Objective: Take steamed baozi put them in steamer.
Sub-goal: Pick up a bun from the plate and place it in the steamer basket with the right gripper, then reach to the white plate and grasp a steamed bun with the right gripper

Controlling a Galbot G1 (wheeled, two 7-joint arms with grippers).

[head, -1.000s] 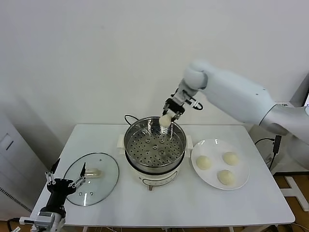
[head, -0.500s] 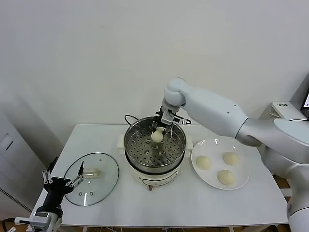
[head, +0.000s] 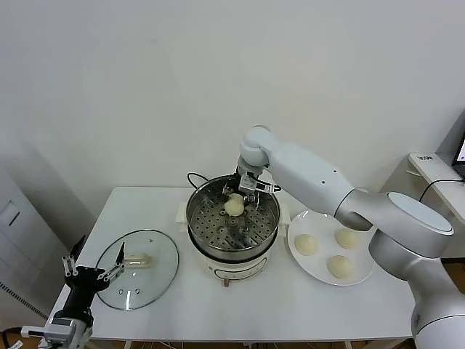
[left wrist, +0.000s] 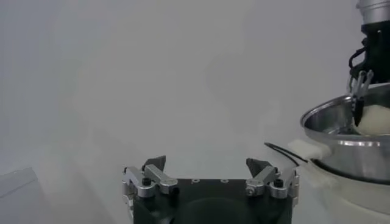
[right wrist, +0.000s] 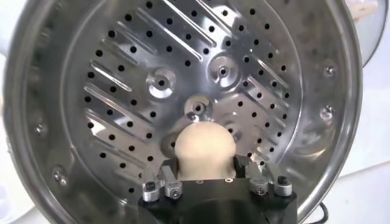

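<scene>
My right gripper (head: pixel 240 193) is opening to let go of one cream-white baozi (head: pixel 234 206) inside the far part of the steel steamer (head: pixel 196 218). In the right wrist view the baozi (right wrist: pixel 204 149) sits between the fingers, just over the perforated bottom of the steamer (right wrist: pixel 122 73). Three more baozi (head: pixel 306 244) lie on the white plate (head: pixel 363 256) to the right of the steamer. My left gripper (head: pixel 95 274) is open and empty, parked well above the table's front left; its fingertips (left wrist: pixel 154 163) show in the left wrist view.
A round glass lid (head: pixel 138 269) lies flat on the table left of the steamer. The steamer stands on a white pot base (head: pixel 232 267) with a black cord (head: pixel 195 177) behind it. The steamer's rim (left wrist: pixel 347 122) also shows in the left wrist view.
My right gripper has come down from above the steamer's far rim into the basket with the baozi. The left arm has hardly moved.
</scene>
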